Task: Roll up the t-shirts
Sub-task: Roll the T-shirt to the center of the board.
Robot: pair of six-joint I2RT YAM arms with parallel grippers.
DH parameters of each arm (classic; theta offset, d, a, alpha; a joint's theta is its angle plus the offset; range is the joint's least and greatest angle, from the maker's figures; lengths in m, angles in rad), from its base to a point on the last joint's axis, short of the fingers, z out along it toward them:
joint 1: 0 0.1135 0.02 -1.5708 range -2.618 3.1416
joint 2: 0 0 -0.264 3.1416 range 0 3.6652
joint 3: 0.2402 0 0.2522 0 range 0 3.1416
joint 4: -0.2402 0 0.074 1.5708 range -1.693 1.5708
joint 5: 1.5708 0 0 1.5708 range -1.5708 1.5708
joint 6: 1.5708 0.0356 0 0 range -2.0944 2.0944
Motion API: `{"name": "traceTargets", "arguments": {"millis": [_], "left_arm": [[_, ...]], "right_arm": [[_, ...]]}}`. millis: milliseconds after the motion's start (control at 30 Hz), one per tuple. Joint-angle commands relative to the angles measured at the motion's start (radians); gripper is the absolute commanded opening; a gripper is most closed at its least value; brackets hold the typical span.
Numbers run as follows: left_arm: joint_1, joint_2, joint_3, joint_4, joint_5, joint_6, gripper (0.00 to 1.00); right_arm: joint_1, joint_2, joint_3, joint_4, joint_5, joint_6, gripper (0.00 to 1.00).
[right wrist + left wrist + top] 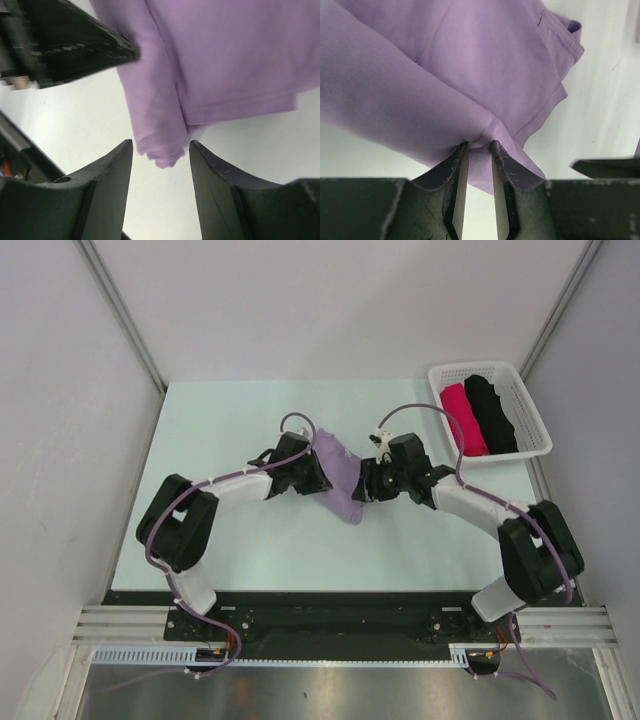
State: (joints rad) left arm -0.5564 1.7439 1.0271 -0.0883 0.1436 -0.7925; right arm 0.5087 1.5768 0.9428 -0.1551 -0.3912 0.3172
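Note:
A lavender t-shirt [338, 475] lies partly rolled and bunched at the middle of the table, between my two grippers. My left gripper [318, 476] is at its left side. In the left wrist view the gripper [480, 145] is shut on a fold of the t-shirt [470, 65], with cloth pinched between the fingertips. My right gripper [362, 485] is at the shirt's right side. In the right wrist view it [161, 143] stands open, and the rolled end of the t-shirt [155, 125] hangs between the fingers without touching them.
A white basket [541, 430] at the back right of the table holds a pink roll [465, 416] and a black roll [492, 410] of cloth. The left arm's dark finger [75, 45] crosses the upper left of the right wrist view.

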Motion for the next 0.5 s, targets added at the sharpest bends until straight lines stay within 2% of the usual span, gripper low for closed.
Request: {"name": "traceTargets", "arguments": {"millis": [0,100,233,467], "left_arm": [[-0.007,0.055,0.077,0.018,0.008,-0.019,0.30],[-0.007,0.104,0.126,0.009,0.016,-0.016,0.29],[-0.005,0.158,0.175,-0.001,0.017,-0.011,0.29],[0.012,0.206,0.221,-0.008,0.033,-0.013,0.29]], "right_arm": [[0.107,-0.129,0.031,-0.023,0.323,-0.093,0.55],[0.222,-0.153,0.033,0.005,0.440,-0.184,0.58],[0.315,-0.107,0.040,0.043,0.543,-0.273,0.58],[0.404,0.070,0.040,0.129,0.788,-0.406,0.63]]}}
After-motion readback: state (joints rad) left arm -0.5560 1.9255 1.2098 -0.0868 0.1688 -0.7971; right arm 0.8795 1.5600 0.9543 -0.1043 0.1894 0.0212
